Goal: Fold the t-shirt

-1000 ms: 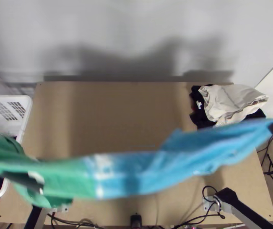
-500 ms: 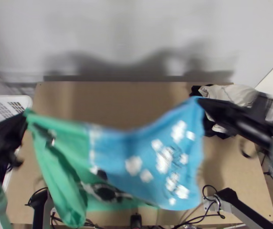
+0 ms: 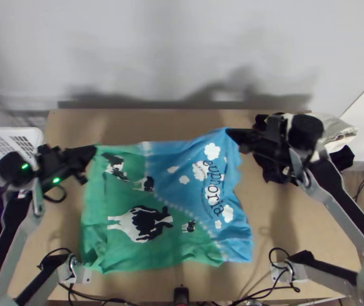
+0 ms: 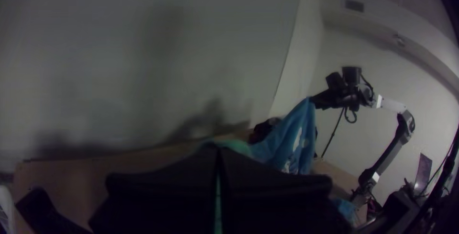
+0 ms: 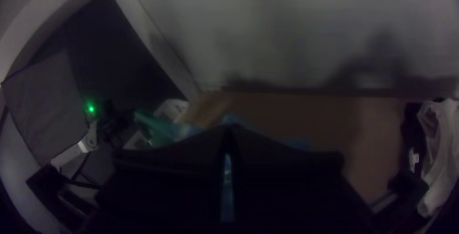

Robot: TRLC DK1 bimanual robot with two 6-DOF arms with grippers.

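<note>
And there's the t-shirt (image 3: 182, 194), spread wide above the wooden table (image 3: 166, 122), cows and clouds in full view! The left gripper (image 3: 95, 148) has its fingers clamped on a green corner, the right gripper (image 3: 228, 132) pinches a blue one, and the far edge sags between them. Over by the right arm, a beige garment (image 3: 341, 131) lies on black cloth (image 3: 342, 157).

t-shirt (image 3: 174, 201) | green left, blue right, cow and cloud prints, dark lettering | spread wide, near edge rumpled, far corners raised | over table's (image 3: 294, 219) middle and near part
</note>
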